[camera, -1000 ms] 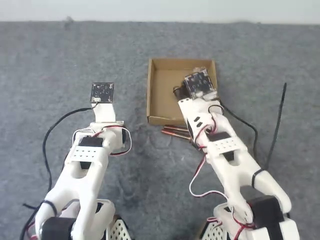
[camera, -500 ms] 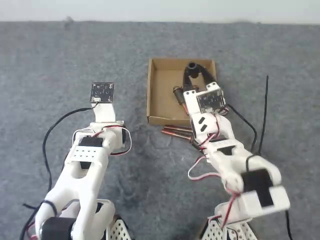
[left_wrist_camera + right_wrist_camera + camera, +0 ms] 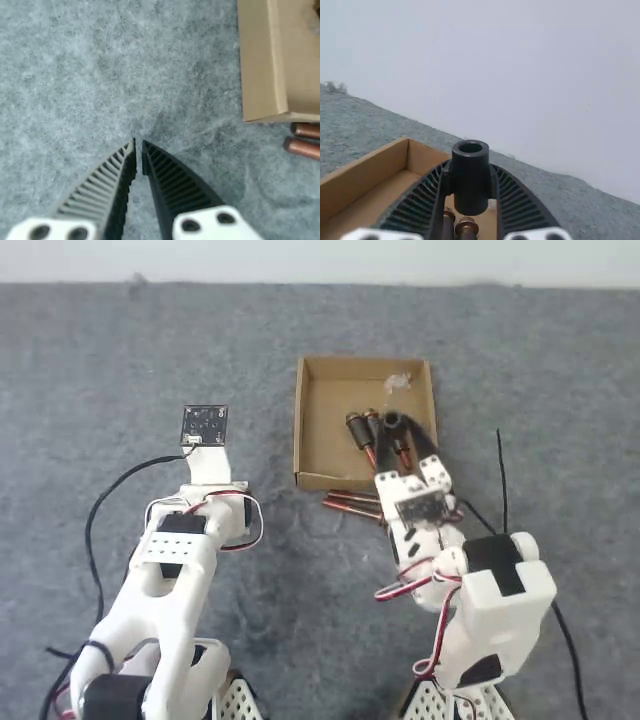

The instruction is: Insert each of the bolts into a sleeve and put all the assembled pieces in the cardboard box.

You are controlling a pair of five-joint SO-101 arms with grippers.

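Right gripper (image 3: 396, 432), clamped on the sleeve (image 3: 470, 177) (held upright), should carry it toward the front, away from the cardboard box (image 3: 300, 425), upper centre.

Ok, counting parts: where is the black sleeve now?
In the high view, the black sleeve is held in the right gripper, over the right half of the cardboard box, above the pieces lying inside it.

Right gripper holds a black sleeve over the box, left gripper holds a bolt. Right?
No: the left gripper is shut and empty over the carpet, per the left wrist view. The right gripper does hold the black sleeve over the cardboard box.
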